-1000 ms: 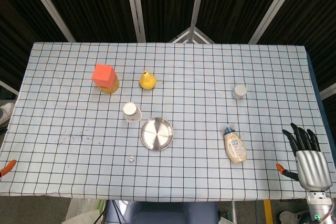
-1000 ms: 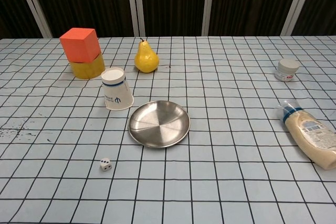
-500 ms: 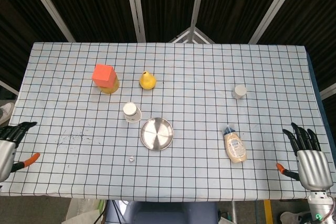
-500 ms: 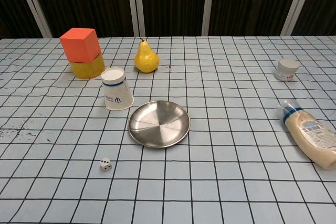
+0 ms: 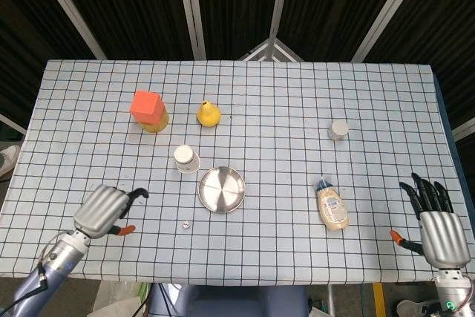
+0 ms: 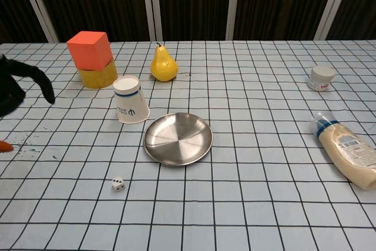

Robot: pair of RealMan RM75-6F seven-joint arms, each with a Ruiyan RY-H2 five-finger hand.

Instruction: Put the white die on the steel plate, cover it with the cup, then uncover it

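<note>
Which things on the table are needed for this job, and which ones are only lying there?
Needed: small white die, round steel plate, white paper cup.

Lying about: yellow pear, orange cube on yellow block, mayonnaise bottle, small white jar.

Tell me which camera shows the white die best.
The chest view: the white die is close enough to show its dark pips, lying on the cloth apart from the steel plate. In the head view it is a tiny white speck.
</note>
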